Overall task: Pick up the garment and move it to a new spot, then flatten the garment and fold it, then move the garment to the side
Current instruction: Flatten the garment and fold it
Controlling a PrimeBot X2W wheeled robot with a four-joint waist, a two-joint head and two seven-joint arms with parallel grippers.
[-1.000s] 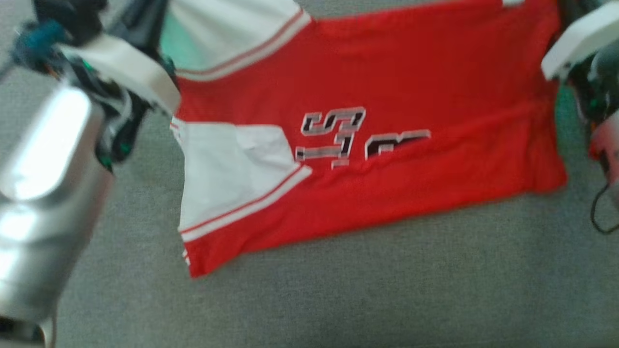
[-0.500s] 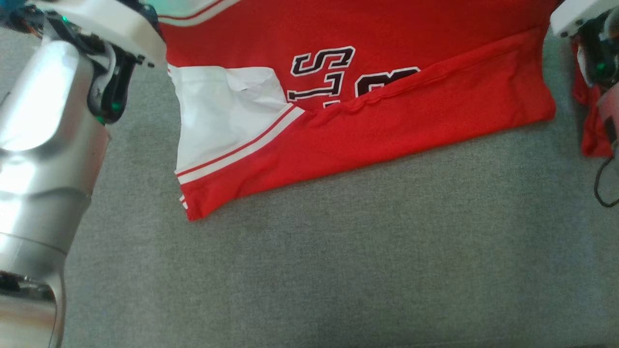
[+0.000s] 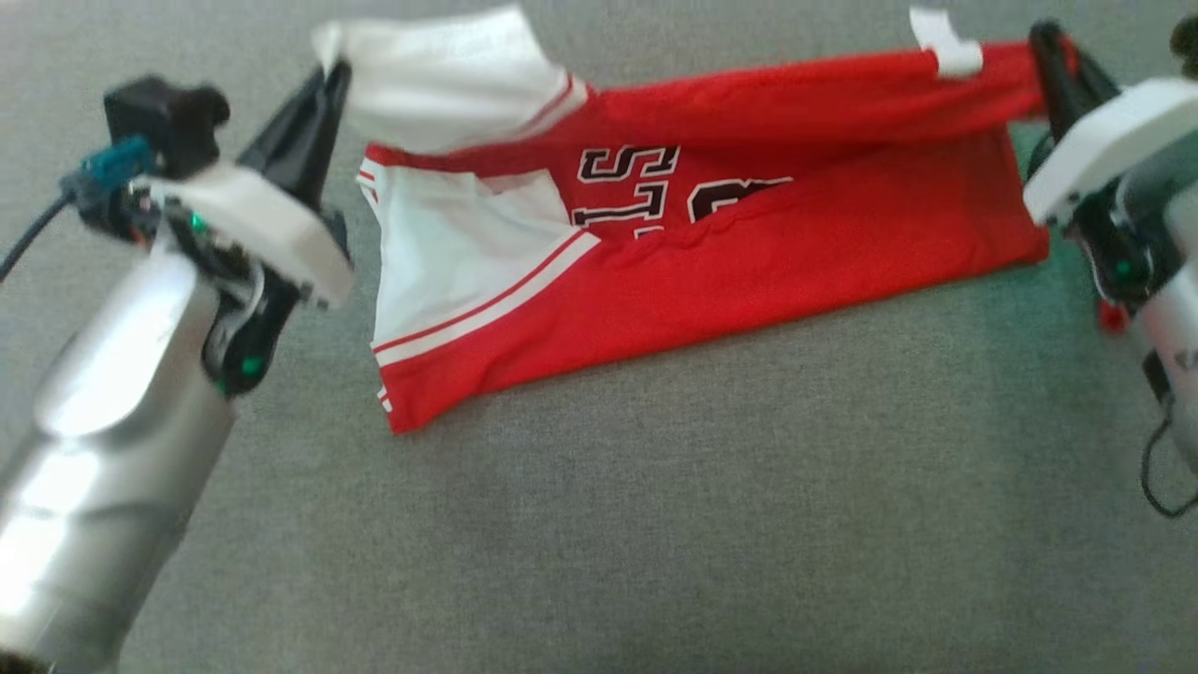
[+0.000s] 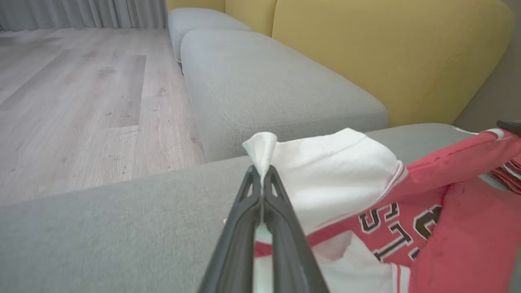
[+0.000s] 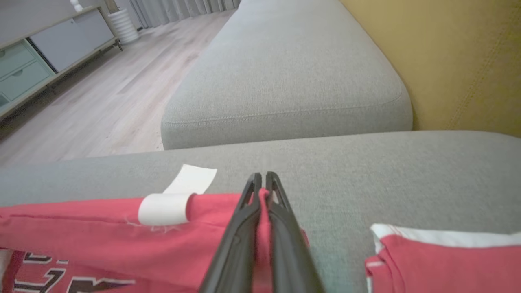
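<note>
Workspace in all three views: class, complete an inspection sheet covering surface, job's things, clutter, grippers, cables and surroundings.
Surface: grey sofa cushion, fabric-covered.
Job's things: red-and-white jersey, far edge held up and stretched between both grippers, near part lying on the cushion.
Clutter: second red garment beside the right gripper.
Grippers: left gripper shut on the white sleeve; right gripper shut on the red edge.
Cables: blue cable at left wrist; black cable by right arm.
Surroundings: yellow backrest, wooden floor, cabinet.
</note>
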